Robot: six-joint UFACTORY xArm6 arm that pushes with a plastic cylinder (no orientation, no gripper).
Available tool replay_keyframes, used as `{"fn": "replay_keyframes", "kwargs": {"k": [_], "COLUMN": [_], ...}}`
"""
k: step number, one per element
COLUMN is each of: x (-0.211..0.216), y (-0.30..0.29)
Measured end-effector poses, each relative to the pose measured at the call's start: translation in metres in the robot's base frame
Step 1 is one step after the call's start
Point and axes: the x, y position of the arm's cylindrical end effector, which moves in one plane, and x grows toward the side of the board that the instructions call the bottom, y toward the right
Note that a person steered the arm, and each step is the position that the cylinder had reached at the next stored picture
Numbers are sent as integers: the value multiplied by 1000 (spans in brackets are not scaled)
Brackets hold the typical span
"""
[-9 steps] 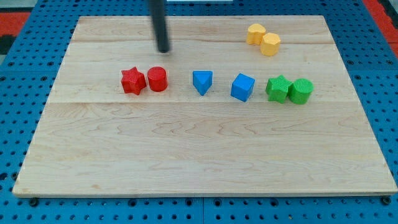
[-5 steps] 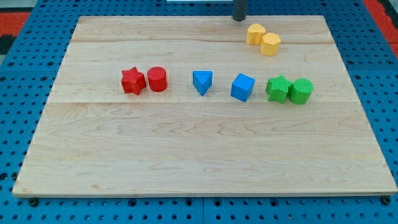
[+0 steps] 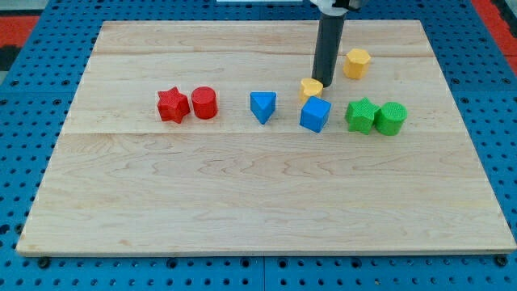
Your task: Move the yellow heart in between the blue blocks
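Across the board's middle runs a row: star touching cylinder at left, then triangle, cube, and a touching pair at right, with my tip against the heart just above the cube and a hexagon upper right.

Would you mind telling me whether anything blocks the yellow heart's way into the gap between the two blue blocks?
Partly: the yellow heart sits just above the blue cube, nearly touching it. The gap lies down-left, toward the blue triangular block. My tip is against the heart's upper right.
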Motion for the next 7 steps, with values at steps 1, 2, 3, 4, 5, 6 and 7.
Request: {"fn": "replay_keyframes", "kwargs": {"k": [1, 2, 3, 4, 5, 6, 7], "x": [8, 20, 31, 20, 14, 8, -32], "y": [-19, -34, -38, -20, 46, 112, 155]}}
